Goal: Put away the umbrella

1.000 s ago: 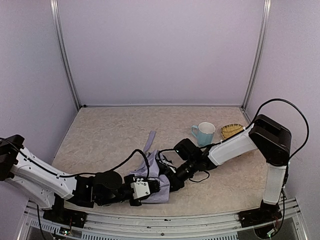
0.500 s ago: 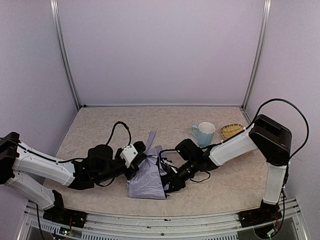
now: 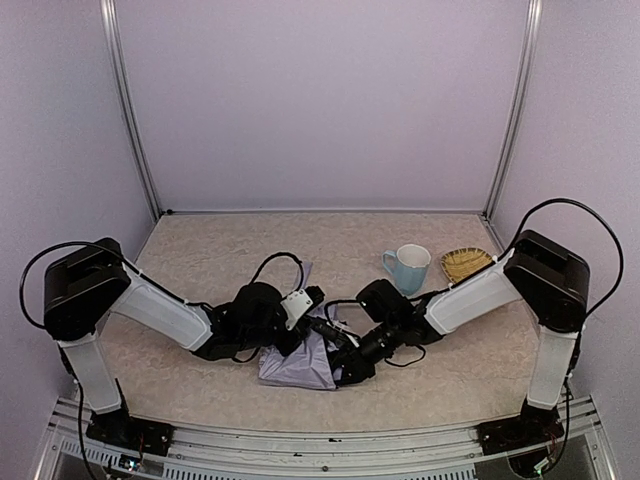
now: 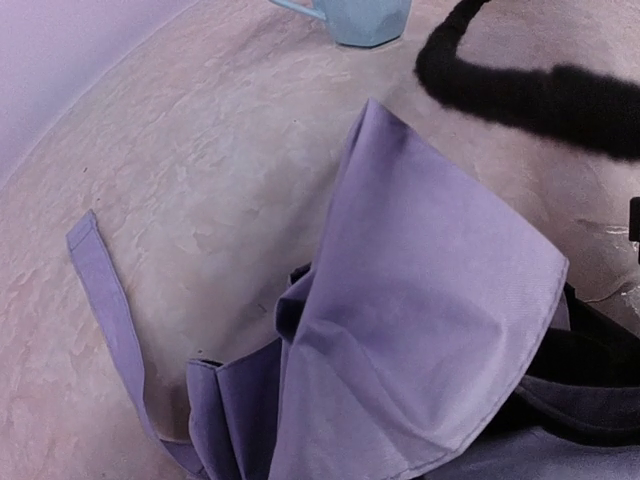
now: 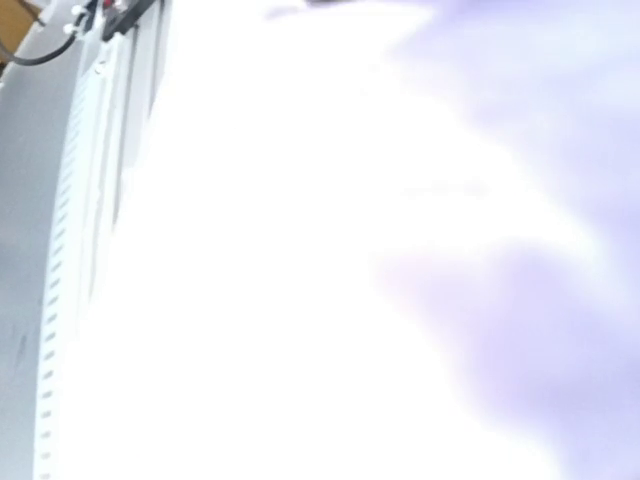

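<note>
The umbrella (image 3: pixel 295 362) lies as a rumpled pale lavender heap near the table's front middle, its strap tab (image 3: pixel 302 272) trailing toward the back. My left gripper (image 3: pixel 314 312) is at the heap's far edge. My right gripper (image 3: pixel 340 352) is pressed against its right side, among black parts I cannot sort out. In the left wrist view the fabric (image 4: pixel 420 300) fills the lower half and hides my fingers; the strap (image 4: pixel 105 290) lies to the left. The right wrist view is washed out white, with a lavender blur (image 5: pixel 590 300) on the right.
A light blue mug (image 3: pixel 408 267) stands right of the umbrella, with a small yellow woven dish (image 3: pixel 463 262) beyond it. The mug also shows at the top of the left wrist view (image 4: pixel 350 15), beside a black cable (image 4: pixel 540 90). The table's metal front rail (image 3: pixel 320 440) is close.
My left arm has swung from the front edge, round the umbrella's left side, to its far edge. The fabric heap has shifted slightly. My right arm has barely moved.
</note>
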Controlling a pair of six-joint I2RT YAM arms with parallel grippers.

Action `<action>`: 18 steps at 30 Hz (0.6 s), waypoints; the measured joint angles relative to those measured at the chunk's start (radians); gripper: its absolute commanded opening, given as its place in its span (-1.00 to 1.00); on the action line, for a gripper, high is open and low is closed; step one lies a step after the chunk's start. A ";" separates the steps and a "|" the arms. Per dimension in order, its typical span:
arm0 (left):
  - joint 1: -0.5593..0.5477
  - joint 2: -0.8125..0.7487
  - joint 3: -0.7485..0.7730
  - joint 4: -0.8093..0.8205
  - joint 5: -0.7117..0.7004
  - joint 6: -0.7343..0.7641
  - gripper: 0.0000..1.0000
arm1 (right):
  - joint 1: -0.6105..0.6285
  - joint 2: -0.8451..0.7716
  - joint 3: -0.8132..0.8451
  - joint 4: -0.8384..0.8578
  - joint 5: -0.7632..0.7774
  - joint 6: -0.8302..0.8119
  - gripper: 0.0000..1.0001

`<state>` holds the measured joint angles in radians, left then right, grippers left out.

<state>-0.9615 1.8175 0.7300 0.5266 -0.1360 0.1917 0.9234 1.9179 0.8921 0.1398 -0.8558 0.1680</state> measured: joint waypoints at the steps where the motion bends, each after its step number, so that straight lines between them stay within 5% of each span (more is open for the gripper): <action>1: 0.000 0.008 0.003 0.002 0.012 -0.006 -1.00 | 0.000 -0.012 -0.012 0.003 0.015 0.009 -0.55; 6: 0.001 0.032 0.008 0.005 0.059 -0.032 -1.00 | 0.013 -0.077 -0.064 0.016 0.121 0.037 -0.13; 8: 0.004 0.036 0.008 -0.003 0.073 -0.035 -1.00 | 0.021 -0.105 -0.086 0.016 0.173 0.051 0.26; 9: 0.006 0.038 0.009 -0.008 0.079 -0.038 -1.00 | 0.021 -0.119 -0.097 0.011 0.192 0.060 0.87; 10: 0.007 0.040 0.011 -0.014 0.084 -0.039 -1.00 | 0.021 -0.138 -0.108 0.008 0.208 0.063 0.99; 18: 0.025 0.053 0.044 -0.074 0.150 -0.043 -1.00 | 0.021 -0.326 -0.178 -0.056 0.420 0.105 0.98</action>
<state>-0.9363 1.8702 0.7738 0.4522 0.0135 0.1486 0.9440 1.5921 0.7139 0.0834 -0.4355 0.2729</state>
